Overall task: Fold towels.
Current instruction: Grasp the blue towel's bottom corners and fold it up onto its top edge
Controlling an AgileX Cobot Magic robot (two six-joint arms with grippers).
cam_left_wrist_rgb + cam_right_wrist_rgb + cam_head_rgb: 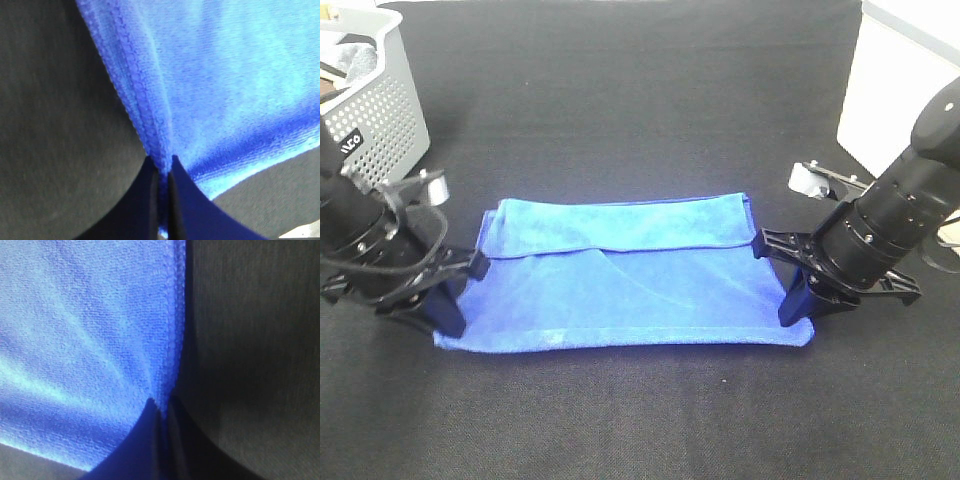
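Note:
The royal-blue towel (620, 280) lies spread on the black table, its far strip folded over toward the front. My left gripper (455, 315) is shut on the towel's front left corner; the left wrist view shows its fingers (150, 200) pinching the stitched hem of the towel (225, 80). My right gripper (798, 305) is shut on the front right edge; the right wrist view shows its fingers (150, 440) closed on the hem of the towel (90, 330). The towel's white tag is not visible.
A perforated grey basket (375, 110) with grey cloth inside stands at the far left. A white box (900, 85) stands at the far right. The black tabletop (640, 100) extends behind and in front of the towel.

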